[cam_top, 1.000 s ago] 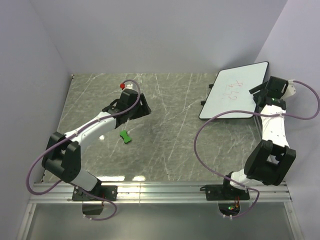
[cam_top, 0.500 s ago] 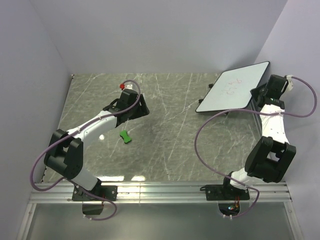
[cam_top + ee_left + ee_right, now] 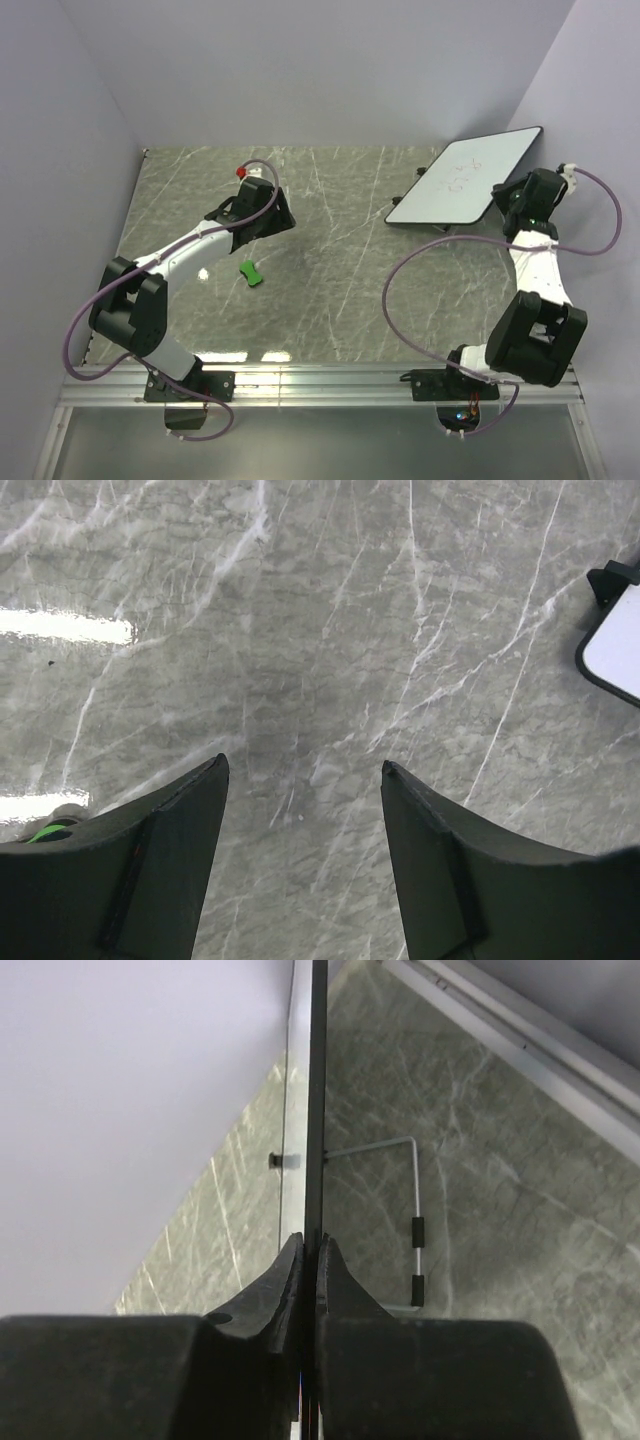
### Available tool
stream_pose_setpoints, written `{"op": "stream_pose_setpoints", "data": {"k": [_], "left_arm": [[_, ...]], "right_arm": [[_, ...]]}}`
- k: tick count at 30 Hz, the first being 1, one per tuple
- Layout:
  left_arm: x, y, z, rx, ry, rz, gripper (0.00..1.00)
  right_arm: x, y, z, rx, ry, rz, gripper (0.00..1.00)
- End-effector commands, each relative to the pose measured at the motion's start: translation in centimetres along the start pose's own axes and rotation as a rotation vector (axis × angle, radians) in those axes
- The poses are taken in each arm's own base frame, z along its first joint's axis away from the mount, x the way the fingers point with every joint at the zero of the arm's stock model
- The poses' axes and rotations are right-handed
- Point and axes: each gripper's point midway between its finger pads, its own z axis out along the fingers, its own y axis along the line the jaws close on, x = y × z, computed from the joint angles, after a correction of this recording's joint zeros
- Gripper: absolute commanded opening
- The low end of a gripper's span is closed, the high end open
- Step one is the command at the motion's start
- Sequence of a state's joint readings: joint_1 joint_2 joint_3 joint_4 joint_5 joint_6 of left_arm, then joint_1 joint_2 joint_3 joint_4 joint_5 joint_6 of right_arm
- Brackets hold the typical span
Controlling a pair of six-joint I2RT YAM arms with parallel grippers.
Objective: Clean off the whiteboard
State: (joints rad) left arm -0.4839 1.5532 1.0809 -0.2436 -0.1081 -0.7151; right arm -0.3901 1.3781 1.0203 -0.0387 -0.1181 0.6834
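**Whiteboard held by its right edge, left claw empty**

Whiteboard (image 3: 455, 185) sits at the far right of the surface (image 3: 340, 270) in the top view. It is tilted, with faint marks on its face. The right claw (image 3: 503, 194) holds it at the right edge. You cannot tell from here whether the low left edge touches the surface. The left claw (image 3: 288, 218) hovers on the left side, well apart from the board. The small green eraser (image 3: 251, 272) lies near it, not taken.

In the left wrist view, the left claw (image 3: 303, 770) has its two fingers spread wide with nothing between them, only bare surface (image 3: 300, 620) below. One rounded corner of the whiteboard (image 3: 618, 658) shows at the right border.

In the right wrist view, you see the whiteboard (image 3: 316, 1090) edge-on, as a thin dark line. The right claw (image 3: 310, 1245) is pressed closed on this rim. A wire stand (image 3: 415, 1195) shows beside the board.

I judge the board to be stiff, thin and rather light, with a smooth face that can slip. A pinch at one edge lets it swing, so move it slowly. Take hold on the black rim, not on the written face.
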Motion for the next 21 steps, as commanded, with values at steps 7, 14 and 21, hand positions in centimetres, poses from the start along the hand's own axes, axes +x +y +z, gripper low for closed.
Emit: {"op": "stream_pose_setpoints", "data": {"k": [7,14,21], "left_arm": [[-1.9,-0.3,-0.1,0.002,-0.072,-0.006,0.68],[-2.7,-0.8,-0.4,0.005,-0.085,0.0,0.67],[-2.8,-0.6,-0.8,-0.005,-0.089,-0.003,0.67]], "right_arm": [[12.1,5.8,-6.2,-0.221,0.307,-0.152,0.0],[14.5,8.8,-10.4,-0.361,0.393,-0.163,0.0],[17.4,10.8,-14.4,-0.563,0.529,-0.112,0.0]]}}
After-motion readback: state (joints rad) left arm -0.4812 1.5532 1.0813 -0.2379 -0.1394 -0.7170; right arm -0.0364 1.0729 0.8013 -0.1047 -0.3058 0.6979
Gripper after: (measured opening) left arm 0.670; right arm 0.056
